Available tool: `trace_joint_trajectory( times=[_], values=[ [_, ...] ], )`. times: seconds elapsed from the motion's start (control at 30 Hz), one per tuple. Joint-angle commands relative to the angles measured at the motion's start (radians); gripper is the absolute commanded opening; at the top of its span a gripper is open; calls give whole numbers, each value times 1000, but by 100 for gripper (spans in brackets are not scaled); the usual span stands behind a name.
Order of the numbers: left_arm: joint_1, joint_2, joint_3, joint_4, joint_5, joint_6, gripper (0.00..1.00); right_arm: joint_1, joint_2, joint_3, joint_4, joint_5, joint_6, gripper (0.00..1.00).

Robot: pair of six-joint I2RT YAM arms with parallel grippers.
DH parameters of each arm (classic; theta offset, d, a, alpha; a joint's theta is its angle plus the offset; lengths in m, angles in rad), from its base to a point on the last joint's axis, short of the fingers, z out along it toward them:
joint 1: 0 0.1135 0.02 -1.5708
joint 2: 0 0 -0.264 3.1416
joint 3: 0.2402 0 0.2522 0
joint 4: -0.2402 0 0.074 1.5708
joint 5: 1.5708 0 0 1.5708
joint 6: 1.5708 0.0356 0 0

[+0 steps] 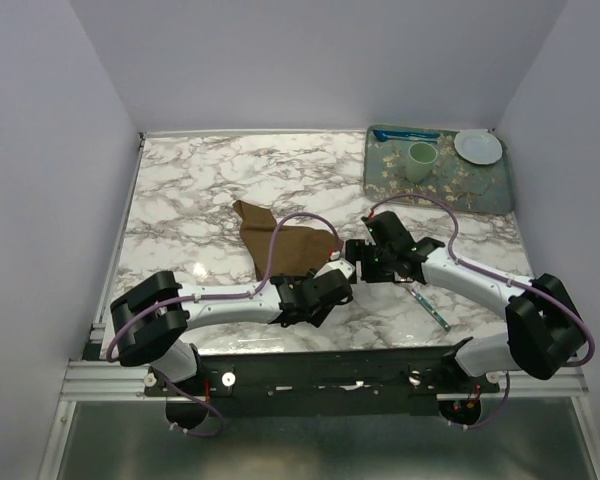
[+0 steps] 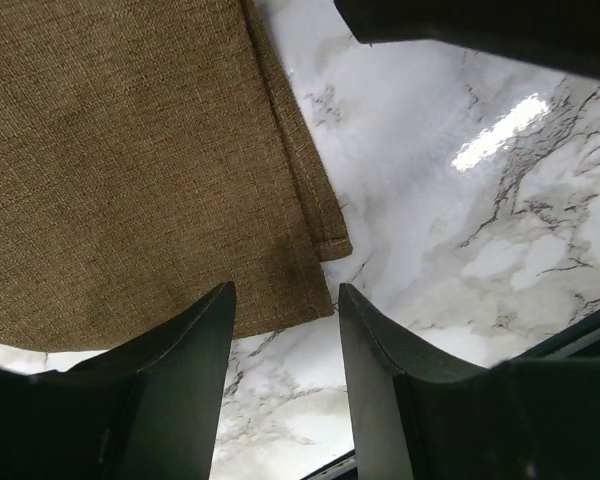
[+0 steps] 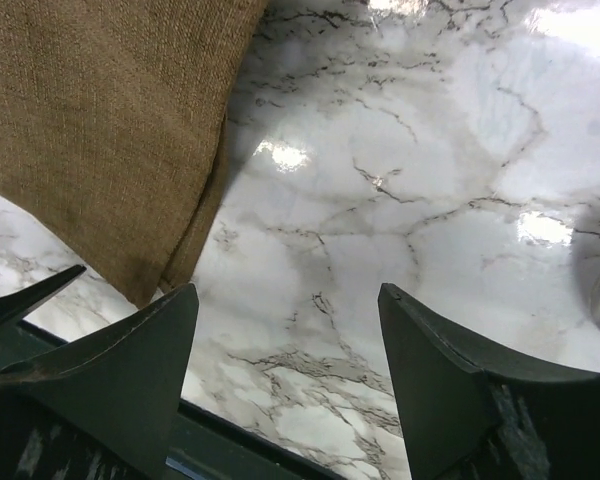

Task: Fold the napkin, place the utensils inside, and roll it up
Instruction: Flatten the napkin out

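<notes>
Top external view shows you the napkin [image 1: 285, 242] lying on the marble surface [image 1: 190, 190], doubled over along its right edge. Your left jaws stand parted and empty just off its near right corner. Your right jaws gape wide, also empty, just right of that corner. The spoon [image 1: 430, 308] lies farther right of the napkin.

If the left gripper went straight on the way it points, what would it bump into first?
Most likely the napkin: its near edge lies just ahead of the left gripper. Depth is unclear, so it could touch the table first.
</notes>
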Motion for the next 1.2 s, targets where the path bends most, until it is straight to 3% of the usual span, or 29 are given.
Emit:
trace_joint_trajectory(
  times=[0.0, 0.27, 0.83, 0.87, 1.03, 1.17],
  values=[
    [-14, 5, 4, 28, -54, 8, 52, -5, -36, -55, 71, -45, 45, 80],
    [-15, 2, -57, 102, 38, -21, 50, -5, -22, -101, 118, -83, 70, 79],
    [-26, 64, -79, 82, -14, -78, 45, -6, 1, -123, 125, -57, 124, 78],
    [-26, 71, -82, 82, -17, -78, 43, -5, 6, -119, 128, -64, 127, 78],
    [-28, 74, -123, 111, -27, -100, 3, 4, 21, -135, 181, -107, 167, 72],
    [-25, -82, -131, 106, -25, -130, 0, 46, 38, -139, 209, -146, 177, 72]
  ],
)
